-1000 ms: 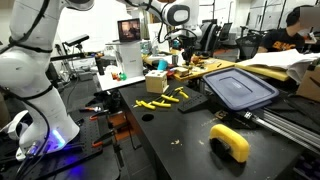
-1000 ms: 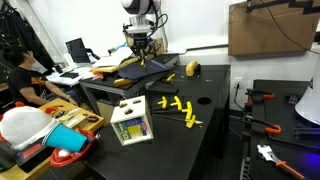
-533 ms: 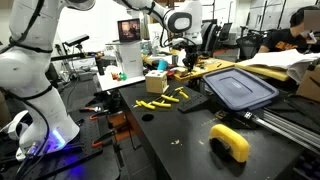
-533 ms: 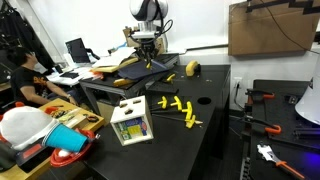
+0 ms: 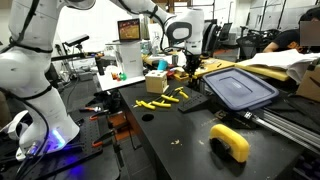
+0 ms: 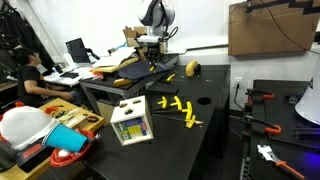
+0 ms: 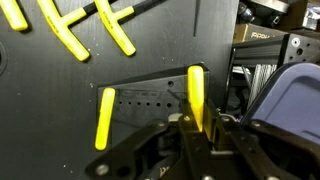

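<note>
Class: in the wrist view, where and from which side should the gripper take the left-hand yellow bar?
Probably at its middle, across the narrow width, coming straight down. The left-hand yellow bar lies flat on the dark plate, long and slim, both long sides free, well apart from the other yellow bar.

Exterior views face the black desk (image 5: 170, 125) from opposite ends at mid-range, sharing its yellow plastic sticks (image 6: 180, 108); wrist view looks down at a slant, close.

Busy lab here: black table (image 5: 170, 130) up front, cluttered desk (image 6: 62, 72) behind, monitor (image 5: 129, 30) glowing, white wall (image 6: 200, 20) beyond.
</note>
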